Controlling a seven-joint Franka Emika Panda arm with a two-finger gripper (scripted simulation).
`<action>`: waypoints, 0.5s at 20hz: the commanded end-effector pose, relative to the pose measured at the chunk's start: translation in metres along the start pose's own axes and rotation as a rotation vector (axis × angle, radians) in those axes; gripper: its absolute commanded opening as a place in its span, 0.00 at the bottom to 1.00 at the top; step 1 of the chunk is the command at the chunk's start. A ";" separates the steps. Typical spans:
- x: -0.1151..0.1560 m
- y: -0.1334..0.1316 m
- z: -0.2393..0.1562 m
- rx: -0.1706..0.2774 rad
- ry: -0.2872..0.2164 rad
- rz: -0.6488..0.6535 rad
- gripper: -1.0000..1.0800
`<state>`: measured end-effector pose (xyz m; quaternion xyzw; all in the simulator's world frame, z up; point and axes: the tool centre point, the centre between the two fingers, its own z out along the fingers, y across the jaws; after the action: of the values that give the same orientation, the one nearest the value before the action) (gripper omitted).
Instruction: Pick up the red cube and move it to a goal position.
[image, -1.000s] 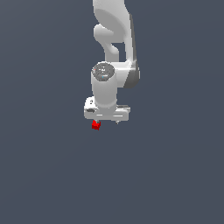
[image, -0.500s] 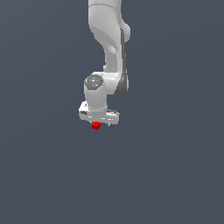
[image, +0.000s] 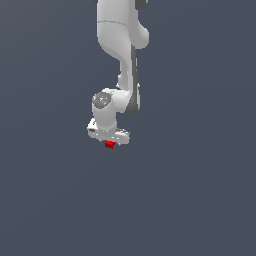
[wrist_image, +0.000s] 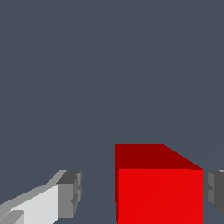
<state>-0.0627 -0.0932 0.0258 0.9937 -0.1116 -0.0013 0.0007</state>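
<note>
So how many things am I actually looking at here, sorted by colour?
Red: 1, the red cube, sitting between the fingers of the hand.
White: 1, the robot arm with its hand.
Total: 2, against a plain dark grey background.

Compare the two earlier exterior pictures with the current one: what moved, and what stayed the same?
The white tool drifted slightly toward the exterior view's left as the arm's posture shifted, while the small bright red cube beneath it stayed in place. The cube came between the tool's fingers, though one pad shows a gap.
</note>
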 end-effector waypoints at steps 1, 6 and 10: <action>-0.001 0.003 0.005 0.001 0.002 0.006 0.96; -0.001 0.003 0.006 0.001 0.002 0.007 0.00; -0.001 0.003 0.006 0.001 0.002 0.007 0.00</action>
<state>-0.0646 -0.0959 0.0207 0.9933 -0.1152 -0.0001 0.0004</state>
